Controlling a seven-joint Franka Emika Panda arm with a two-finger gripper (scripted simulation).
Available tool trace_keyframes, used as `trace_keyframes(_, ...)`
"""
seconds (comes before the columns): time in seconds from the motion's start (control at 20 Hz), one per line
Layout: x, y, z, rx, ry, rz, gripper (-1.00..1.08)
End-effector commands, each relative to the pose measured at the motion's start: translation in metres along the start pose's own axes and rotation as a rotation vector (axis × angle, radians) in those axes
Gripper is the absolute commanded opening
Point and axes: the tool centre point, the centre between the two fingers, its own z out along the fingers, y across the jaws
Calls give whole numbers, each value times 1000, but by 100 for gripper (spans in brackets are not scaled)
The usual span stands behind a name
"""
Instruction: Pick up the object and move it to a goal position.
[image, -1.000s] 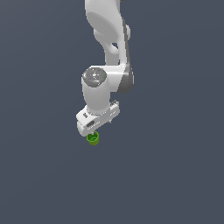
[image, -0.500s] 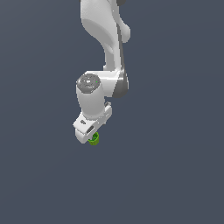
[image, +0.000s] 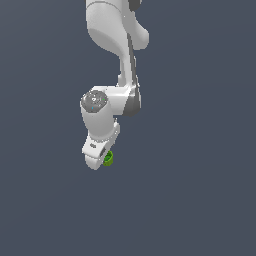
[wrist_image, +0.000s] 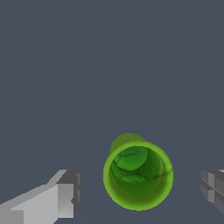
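The gripper (wrist_image: 139, 192) was wide open, and the green cup (wrist_image: 138, 175) stood between its two fingers, touching neither of them. In the wrist view one finger (wrist_image: 61, 197) was well apart from the cup on one side, and the other finger (wrist_image: 213, 189) was also apart from it on the opposite side. The cup was a little nearer to the second finger than to the first, so it was not exactly in the middle of the gap. Its hollow mouth faced the camera, so it appeared to stand upright.

In the exterior view the gripper (image: 100, 159) was low, and the cup (image: 108, 158) showed just beside the hand, partly hidden by it. I could not tell from these pictures how deep the fingertips were along the wall of the cup. No goal mark was visible in either view.

In my judgement, the grasp was not yet made, and several things could go wrong from here. Because the cup was off-centre, the nearer finger would probably reach it first and push it sideways, and a small light cup could tip or slide. The wall is round, so flat pads could squeeze it out of the gap if they closed off its middle line. If the fingers closed only near the rim, the cup could slip out during lifting.
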Motion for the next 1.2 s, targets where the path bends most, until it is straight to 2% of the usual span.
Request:
trace_keyframes(0.0,-2,3,3,-1,2,-46,100)
trace_keyframes(0.35,-7,7,7,-2,5,-121,100)
trace_keyframes(0.75,-8,8,10,-3,6,-133,100)
trace_keyframes(1.15,-8,7,45,-3,6,-136,100)
